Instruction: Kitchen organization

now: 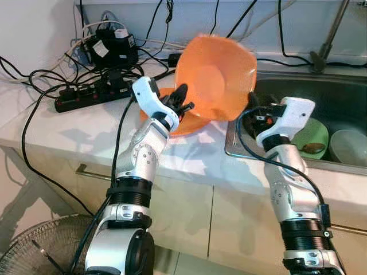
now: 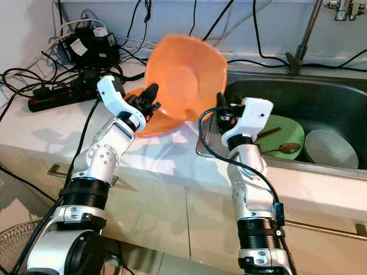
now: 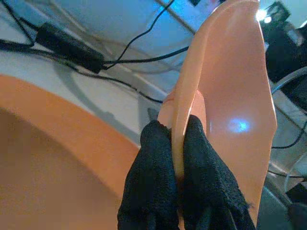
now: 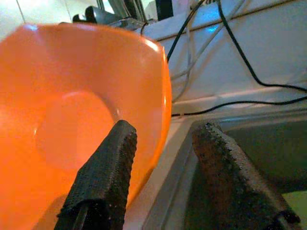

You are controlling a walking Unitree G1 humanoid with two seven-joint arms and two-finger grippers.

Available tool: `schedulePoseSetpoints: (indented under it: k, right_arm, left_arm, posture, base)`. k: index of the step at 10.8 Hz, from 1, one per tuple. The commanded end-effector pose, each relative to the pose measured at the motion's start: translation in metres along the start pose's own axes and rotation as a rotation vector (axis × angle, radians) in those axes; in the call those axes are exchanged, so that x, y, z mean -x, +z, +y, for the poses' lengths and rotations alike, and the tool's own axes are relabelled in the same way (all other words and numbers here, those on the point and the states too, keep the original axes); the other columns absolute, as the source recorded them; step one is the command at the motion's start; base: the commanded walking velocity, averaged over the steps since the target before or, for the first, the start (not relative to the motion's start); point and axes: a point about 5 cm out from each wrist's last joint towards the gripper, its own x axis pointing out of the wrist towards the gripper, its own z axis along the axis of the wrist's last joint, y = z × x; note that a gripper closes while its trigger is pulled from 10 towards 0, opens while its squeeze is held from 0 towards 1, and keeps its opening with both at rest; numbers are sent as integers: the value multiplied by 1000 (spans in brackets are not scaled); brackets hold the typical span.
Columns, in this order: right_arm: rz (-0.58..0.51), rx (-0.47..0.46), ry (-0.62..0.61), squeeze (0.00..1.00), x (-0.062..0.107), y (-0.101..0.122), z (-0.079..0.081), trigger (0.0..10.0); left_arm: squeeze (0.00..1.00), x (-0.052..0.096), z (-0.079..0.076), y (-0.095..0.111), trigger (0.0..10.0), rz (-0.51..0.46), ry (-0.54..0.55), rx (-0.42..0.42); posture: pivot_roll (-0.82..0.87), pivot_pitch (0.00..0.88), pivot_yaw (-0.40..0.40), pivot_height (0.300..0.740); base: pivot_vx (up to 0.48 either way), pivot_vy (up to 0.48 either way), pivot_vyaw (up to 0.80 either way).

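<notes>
Left gripper (image 3: pixel 177 158) is pinching just the rim of the tilted orange bowl (image 1: pixel 215 80) beside the sink (image 1: pixel 321 86), right gripper (image 4: pixel 165 167) spread empty nearby. That thin grip could easily slip and drop it into the sink.

You are looking at a home kitchen; a stainless steel sink (image 2: pixel 321 103) is set into a pale desk (image 2: pixel 34 134), and inside it lie a green plate (image 2: pixel 281 134) with a spoon (image 2: pixel 287 148) and a white bowl (image 2: pixel 330 149); a tap stem (image 1: pixel 327 40) rises behind the basin; cabinet fronts with a bar handle (image 1: pixel 92 172) run below; a power strip (image 1: pixel 92 94) and tangled cables (image 1: pixel 34 77) crowd the corner; a fan grille (image 1: pixel 34 249) stands on the floor.
</notes>
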Motion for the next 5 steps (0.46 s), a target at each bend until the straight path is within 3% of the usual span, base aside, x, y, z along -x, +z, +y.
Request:
schedulePoseSetpoints:
  k: [1,5]
  right_arm:
    - [22,-20,22,0,-2,-3,5,10000]
    - [76,-99,-3,0,-1,-15,4,10000]
  left_arm:
    - [0,-4,-20,3,10000,-46,-82,27]
    - [0,-2,-28,-1,10000,-37,-152,54]
  posture:
    - [17,0,137,740]
    - [17,0,134,740]
  base:
    - [0,0,0]
    - [0,0,0]
